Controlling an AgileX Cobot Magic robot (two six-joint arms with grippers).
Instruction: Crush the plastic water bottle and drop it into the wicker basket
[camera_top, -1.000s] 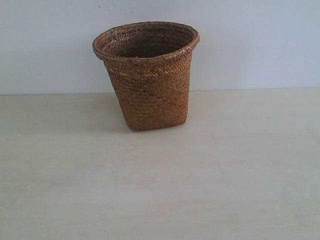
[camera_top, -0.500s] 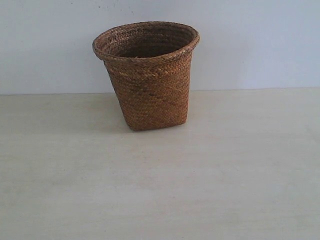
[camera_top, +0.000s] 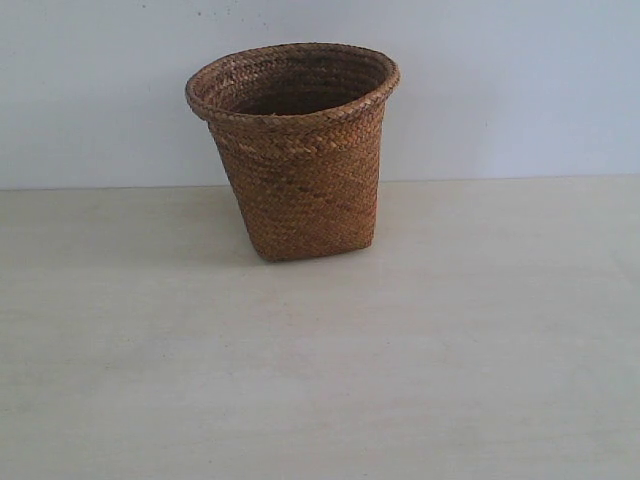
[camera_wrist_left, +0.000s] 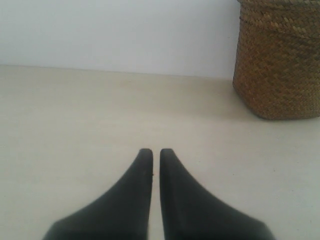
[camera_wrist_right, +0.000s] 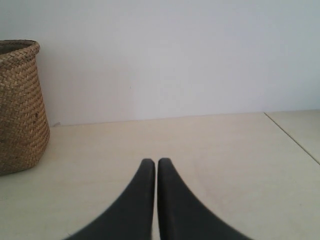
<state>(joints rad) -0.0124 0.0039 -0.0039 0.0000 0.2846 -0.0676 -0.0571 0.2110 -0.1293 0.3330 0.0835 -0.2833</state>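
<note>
The brown wicker basket (camera_top: 295, 150) stands upright at the back of the pale table, near the wall. Its side also shows in the left wrist view as the wicker basket (camera_wrist_left: 277, 60) and in the right wrist view as the wicker basket (camera_wrist_right: 20, 107). The plastic water bottle shows in no view. My left gripper (camera_wrist_left: 156, 152) is shut with nothing between its black fingers, high over bare table, well short of the basket. My right gripper (camera_wrist_right: 157, 162) is likewise shut and empty, off to the basket's other side. Neither gripper appears in the exterior view.
A pale wooden table (camera_top: 320, 380) runs up to a plain light wall (camera_top: 520, 80). A seam or table edge (camera_wrist_right: 292, 137) runs diagonally in the right wrist view.
</note>
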